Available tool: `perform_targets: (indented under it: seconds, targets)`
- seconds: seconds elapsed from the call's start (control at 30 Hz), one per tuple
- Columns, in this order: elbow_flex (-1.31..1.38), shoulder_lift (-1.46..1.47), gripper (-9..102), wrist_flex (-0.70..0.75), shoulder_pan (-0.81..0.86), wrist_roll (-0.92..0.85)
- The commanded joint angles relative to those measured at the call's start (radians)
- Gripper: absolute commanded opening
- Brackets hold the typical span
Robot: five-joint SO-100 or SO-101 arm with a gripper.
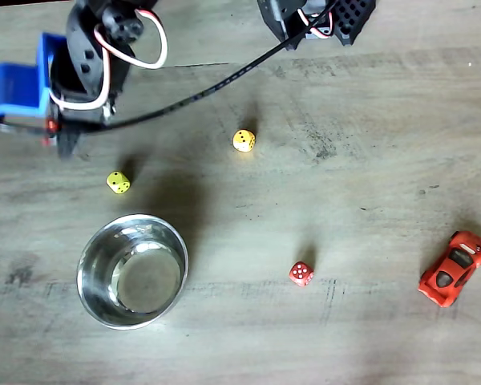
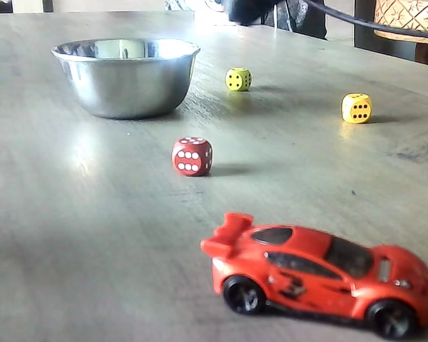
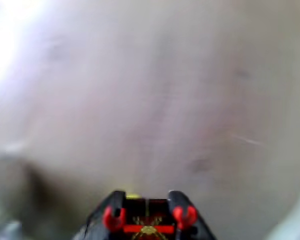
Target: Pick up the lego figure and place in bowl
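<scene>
The lego figure (image 3: 148,220) is showing at the bottom edge of the blurry wrist view, apparently sitting in the gripper (image 1: 54,128), though I cannot tell whether the jaws are closed on it. The bowl (image 1: 96,249) is sitting on the table (image 1: 369,200), with a yellow die (image 1: 119,182) lying between it and the arm.

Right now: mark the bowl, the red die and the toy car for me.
bowl (image 1: 91,253): a fixed view, on its left inner wall.
red die (image 2: 192,156): a fixed view, on its front face.
toy car (image 2: 321,274): a fixed view, on its side door.
</scene>
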State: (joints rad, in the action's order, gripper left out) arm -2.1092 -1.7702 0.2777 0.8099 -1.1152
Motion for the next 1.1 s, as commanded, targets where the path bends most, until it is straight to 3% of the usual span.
perform_targets:
  seconds: [0.0, 0.57, 0.9, 1.07]
  targets:
    - [0.086, -0.048, 4, -0.014, -0.067, -0.009]
    - [0.166, -0.028, 4, -0.015, -0.353, -0.009]
    - [0.164, -0.026, 5, -0.015, -0.37, -0.011]
    - [0.164, -0.026, 12, -0.015, -0.37, -0.011]
